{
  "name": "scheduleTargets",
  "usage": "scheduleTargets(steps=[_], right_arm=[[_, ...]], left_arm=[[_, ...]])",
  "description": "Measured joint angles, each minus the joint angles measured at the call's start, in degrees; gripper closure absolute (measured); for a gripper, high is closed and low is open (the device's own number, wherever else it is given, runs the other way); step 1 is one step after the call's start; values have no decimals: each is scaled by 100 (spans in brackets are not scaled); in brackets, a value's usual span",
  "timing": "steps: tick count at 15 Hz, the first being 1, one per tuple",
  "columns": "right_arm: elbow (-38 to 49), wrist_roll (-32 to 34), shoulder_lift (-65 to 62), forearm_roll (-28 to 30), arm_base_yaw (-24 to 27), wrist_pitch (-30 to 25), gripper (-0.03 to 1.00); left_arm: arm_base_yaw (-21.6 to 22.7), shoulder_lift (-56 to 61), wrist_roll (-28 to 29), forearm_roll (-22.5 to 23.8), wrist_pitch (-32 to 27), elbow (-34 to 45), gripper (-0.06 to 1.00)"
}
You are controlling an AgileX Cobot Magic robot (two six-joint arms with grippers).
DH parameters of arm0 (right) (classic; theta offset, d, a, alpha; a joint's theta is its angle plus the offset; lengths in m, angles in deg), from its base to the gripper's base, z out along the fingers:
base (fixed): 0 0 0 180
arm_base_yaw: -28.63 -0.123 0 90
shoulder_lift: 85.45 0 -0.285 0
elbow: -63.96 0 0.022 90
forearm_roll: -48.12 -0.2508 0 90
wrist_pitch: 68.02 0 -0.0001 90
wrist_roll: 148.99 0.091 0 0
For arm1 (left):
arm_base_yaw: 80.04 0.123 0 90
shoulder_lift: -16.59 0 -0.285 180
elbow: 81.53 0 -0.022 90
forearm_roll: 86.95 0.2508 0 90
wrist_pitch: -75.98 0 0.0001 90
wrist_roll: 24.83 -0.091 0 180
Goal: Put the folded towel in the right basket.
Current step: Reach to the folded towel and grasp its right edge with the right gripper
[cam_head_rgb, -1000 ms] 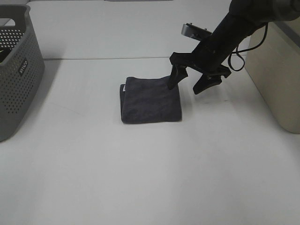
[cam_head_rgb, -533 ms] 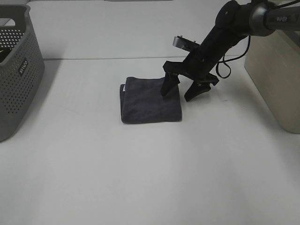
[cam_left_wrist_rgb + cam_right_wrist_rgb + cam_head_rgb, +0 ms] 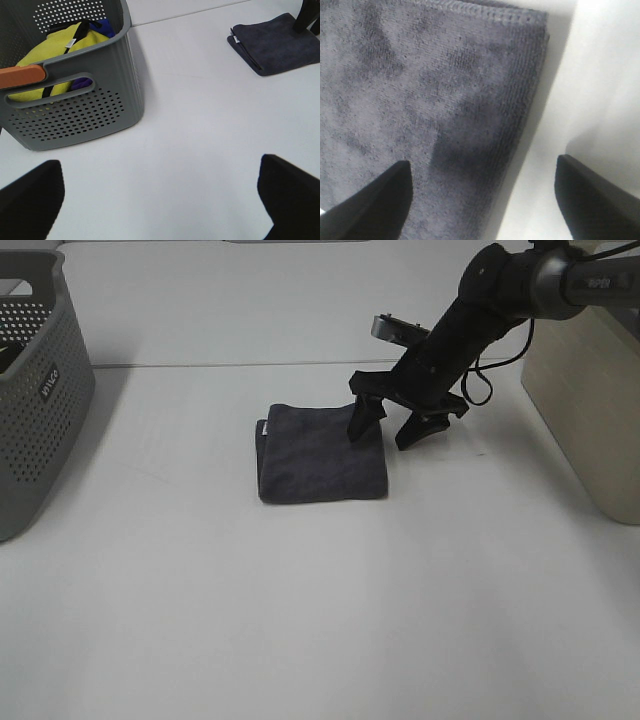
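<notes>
The folded dark grey towel lies flat on the white table near the middle. My right gripper is open and low at the towel's far right corner, with one finger on the towel and the other on the table beside it. The right wrist view shows the towel's edge between the spread fingertips of the right gripper. The right basket is beige and stands at the right edge. My left gripper is open and empty over bare table, far from the towel.
A grey perforated basket stands at the left edge. The left wrist view shows it holding yellow and blue items. A cable hangs from the right arm near the beige basket.
My right gripper has come down and slightly left to the towel's far right corner, staying open. The towel has not moved.
</notes>
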Motion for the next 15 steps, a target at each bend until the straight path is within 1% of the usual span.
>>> scheduleTargets(steps=[2, 6, 7, 8, 9, 10, 11, 13, 14, 15], right_arm=[[0, -34, 0, -23, 0, 0, 24], [-52, -103, 132, -246, 0, -52, 26], [-57, -160, 160, -361, 0, -52, 27], [-63, -218, 189, -527, 0, -52, 32], [-63, -344, 229, -716, 0, -52, 40], [-63, -470, 269, -911, 0, -52, 50], [-52, -573, 304, -985, 0, -52, 62], [-52, -688, 309, -934, 0, -52, 86], [-52, -693, 309, -877, 0, -52, 91], [-69, -699, 315, -854, 0, -74, 92]], left_arm=[[0, 0, 0, 0, 0, 0, -4], [0, 0, 0, 0, 0, 0, -4], [0, 0, 0, 0, 0, 0, -4], [0, 0, 0, 0, 0, 0, -4], [0, 0, 0, 0, 0, 0, -4], [0, 0, 0, 0, 0, 0, -4], [0, 0, 0, 0, 0, 0, -4], [0, 0, 0, 0, 0, 0, -4], [0, 0, 0, 0, 0, 0, -4], [0, 0, 0, 0, 0, 0, -4]])
